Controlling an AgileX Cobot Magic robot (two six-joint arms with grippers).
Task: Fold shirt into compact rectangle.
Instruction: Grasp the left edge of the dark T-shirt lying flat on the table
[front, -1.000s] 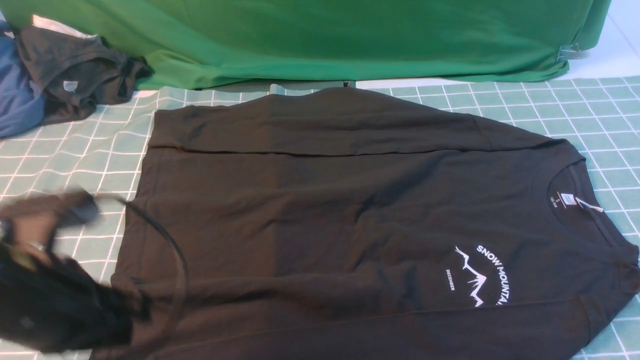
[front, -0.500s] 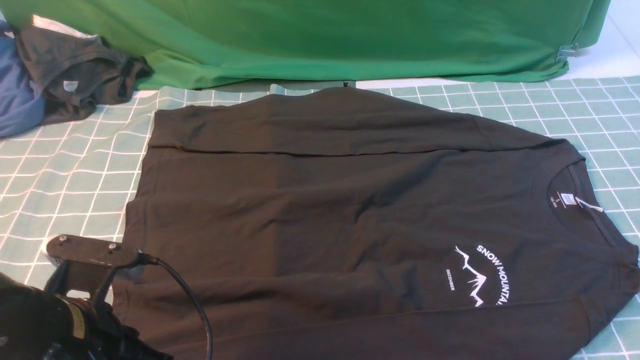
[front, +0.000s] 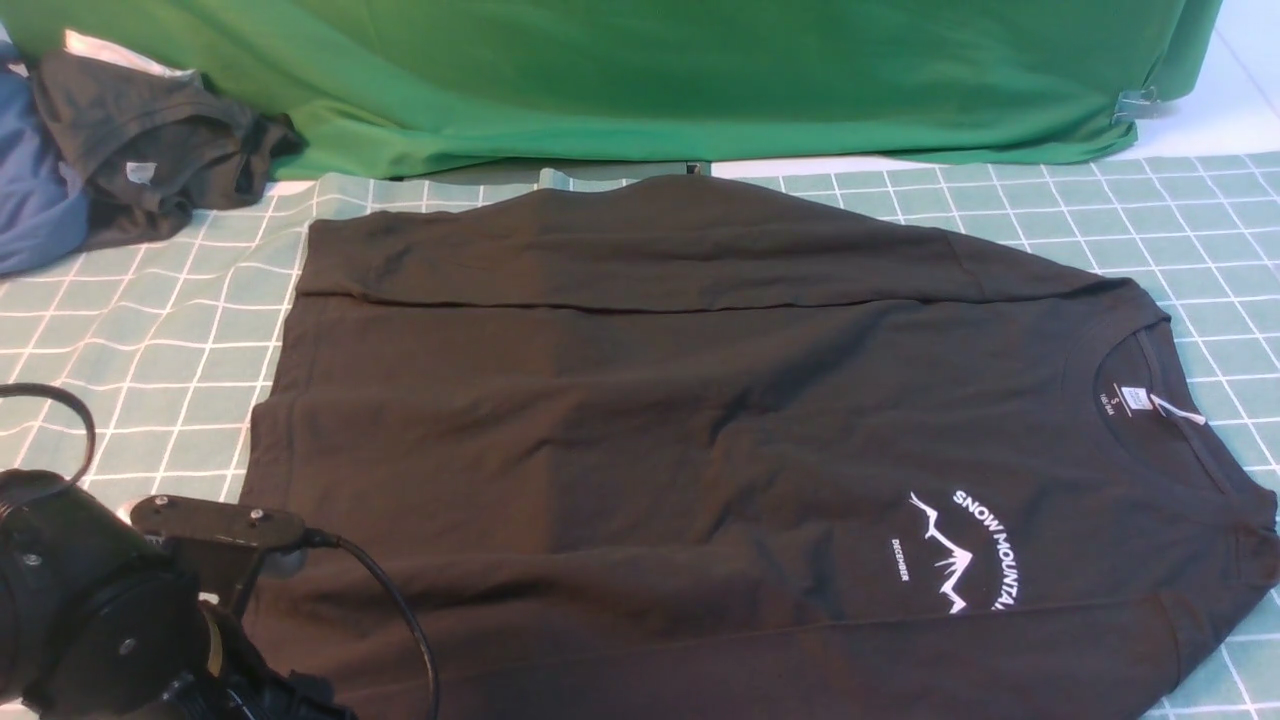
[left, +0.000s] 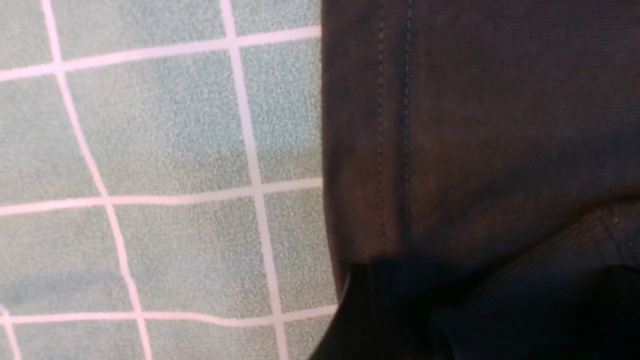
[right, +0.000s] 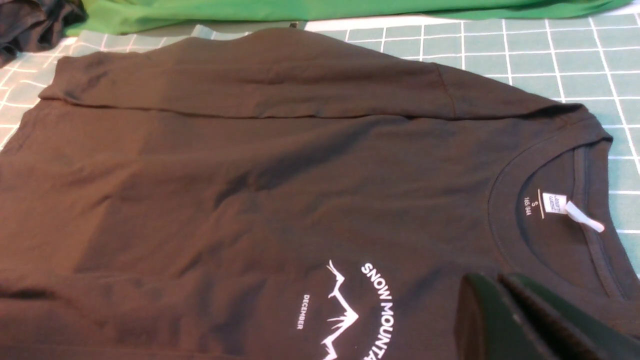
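The black shirt (front: 650, 420) lies flat on the green checked cloth (front: 150, 330), collar and white neck label (front: 1135, 398) to the right, hem to the left. Its far sleeve runs along the back edge, and the near sleeve runs along the front edge. My left arm (front: 120, 610) sits low at the shirt's near left corner. In the left wrist view the stitched hem (left: 395, 125) and a ribbed cuff (left: 550, 260) show, while my left gripper (left: 492, 310) is only a dark shape. My right gripper (right: 492, 280) hovers shut and empty out of the front view.
A green cloth (front: 650, 80) hangs along the back edge, with a metal clip (front: 1135, 105) at its right end. A smaller dark grey garment (front: 150, 140) and a blue garment (front: 30, 190) are piled at the back left.
The left arm, a blur with dark cloth a second ago, has come down at the shirt's near left corner and then drawn slightly lower. The shirt's body has not moved, but the right arm has shifted a little and turned.
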